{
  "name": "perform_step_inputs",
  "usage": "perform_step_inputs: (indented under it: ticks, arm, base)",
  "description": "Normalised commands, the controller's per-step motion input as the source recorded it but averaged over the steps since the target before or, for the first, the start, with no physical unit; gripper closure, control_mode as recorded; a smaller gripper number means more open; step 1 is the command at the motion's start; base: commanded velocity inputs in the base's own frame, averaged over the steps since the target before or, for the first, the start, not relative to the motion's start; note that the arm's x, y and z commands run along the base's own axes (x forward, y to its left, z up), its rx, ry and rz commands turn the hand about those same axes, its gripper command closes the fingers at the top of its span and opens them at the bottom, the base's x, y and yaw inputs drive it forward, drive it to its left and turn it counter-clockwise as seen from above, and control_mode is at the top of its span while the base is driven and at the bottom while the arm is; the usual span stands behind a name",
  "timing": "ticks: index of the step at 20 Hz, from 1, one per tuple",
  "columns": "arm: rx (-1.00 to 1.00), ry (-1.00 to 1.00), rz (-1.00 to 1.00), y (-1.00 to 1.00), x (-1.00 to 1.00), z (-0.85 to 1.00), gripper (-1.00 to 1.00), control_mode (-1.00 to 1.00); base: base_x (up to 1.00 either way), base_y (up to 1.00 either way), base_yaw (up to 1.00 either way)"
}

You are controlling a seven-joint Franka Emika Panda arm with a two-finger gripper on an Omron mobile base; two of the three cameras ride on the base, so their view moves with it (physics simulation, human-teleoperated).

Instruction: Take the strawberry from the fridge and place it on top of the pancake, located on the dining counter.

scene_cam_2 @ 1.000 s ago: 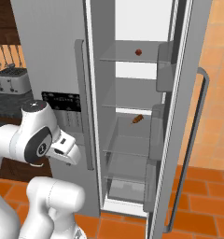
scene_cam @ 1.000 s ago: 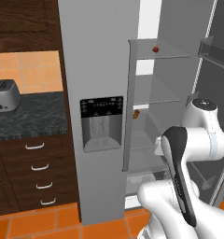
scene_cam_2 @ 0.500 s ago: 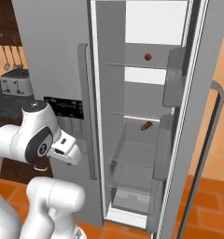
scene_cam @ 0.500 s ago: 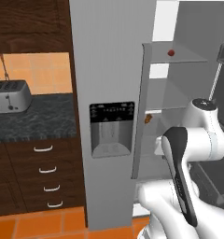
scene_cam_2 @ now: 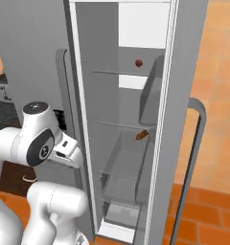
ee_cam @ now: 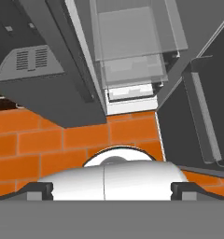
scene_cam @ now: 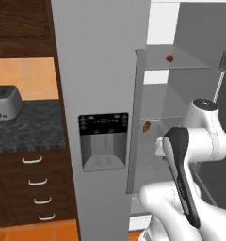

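Floor: orange brick tiles (ee_cam: 44, 140) run under the fridge (scene_cam: 100, 70); you see them below the gripper (ee_cam: 111, 189).
Fridge: right door open, shelves showing.
Strawberry (scene_cam_2: 139, 62): on the upper shelf, well apart from the small orange-brown item (scene_cam_2: 141, 136) (two shelves down).
Gripper: jaws fully spread, nothing in them, pointing down.

Lighting is flat and even, typical render look, no obvious lamp anywhere. The fridge (scene_cam_2: 136, 119) interior has a bright white back strip up top while its side walls sit in plain mid grey. Shading on the glass shelves is soft, with no hard shadows and no glare. Both base views are a bit soft and low-res, so the strawberry (scene_cam: 170, 58) is just a red blob. The hand view looks sharper; the orange floor tiles (ee_cam: 48, 140) are crisp, and the fridge edges splay outward.
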Motion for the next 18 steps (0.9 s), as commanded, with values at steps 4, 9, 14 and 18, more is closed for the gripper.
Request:
perform_step_inputs:
  ticks: [4, 9, 14, 18]
  arm:
    - [0.0, 0.0, 0.0, 0.0, 0.0, 0.0, -1.0, 1.0]
    - [0.0, 0.0, 0.0, 0.0, 0.0, 0.0, -1.0, 1.0]
    - [0.0, 0.0, 0.0, 0.0, 0.0, 0.0, -1.0, 1.0]
    - [0.0, 0.0, 0.0, 0.0, 0.0, 0.0, -1.0, 1.0]
  base:
    - [0.34, -0.12, -0.37]
    - [0.12, -0.05, -0.22]
    - [0.07, -0.01, -0.14]
    - [0.26, 0.0, 0.0]
